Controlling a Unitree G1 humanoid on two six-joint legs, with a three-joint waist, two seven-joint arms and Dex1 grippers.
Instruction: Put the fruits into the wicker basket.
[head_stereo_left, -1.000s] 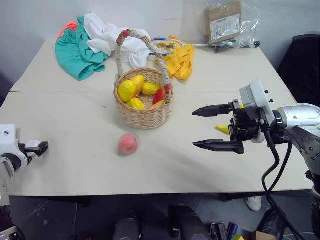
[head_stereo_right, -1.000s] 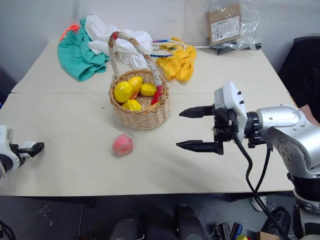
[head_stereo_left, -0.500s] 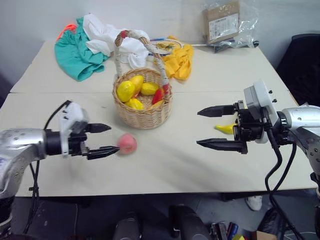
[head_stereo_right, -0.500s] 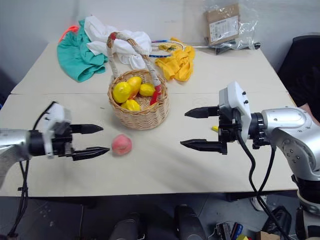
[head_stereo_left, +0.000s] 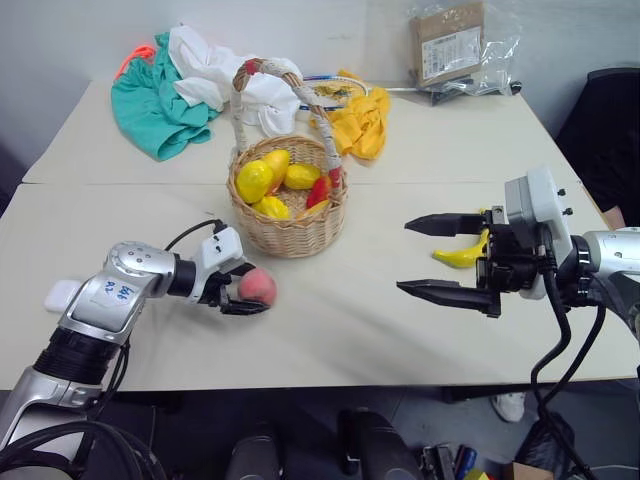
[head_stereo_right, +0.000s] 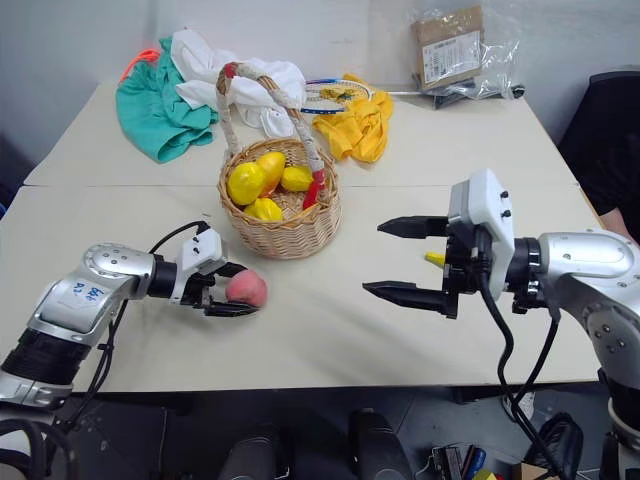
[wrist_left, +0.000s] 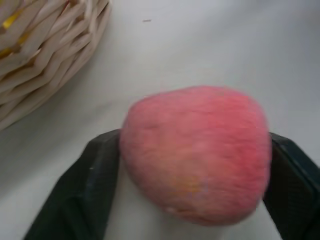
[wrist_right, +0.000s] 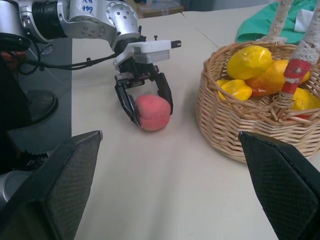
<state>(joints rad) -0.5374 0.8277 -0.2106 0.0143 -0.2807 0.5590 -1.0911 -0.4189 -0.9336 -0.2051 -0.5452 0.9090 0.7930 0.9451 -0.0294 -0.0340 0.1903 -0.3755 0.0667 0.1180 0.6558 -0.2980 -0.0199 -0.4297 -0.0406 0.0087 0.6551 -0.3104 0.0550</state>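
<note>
Peach sits on the surface nearest, the left tool clasping it on both sides. Right tool hovers released, its fingers wide apart, the banana lying just behind. Beyond stands the wicker basket, holding yellow fruit.

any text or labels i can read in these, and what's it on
Blue handwritten marks on the left arm's silver forearm shell: look like "959", uncertain.
White printed label on the brown cardboard box inside clear plastic wrap at the table's far end: too small to read.
Nothing else carries text.
</note>
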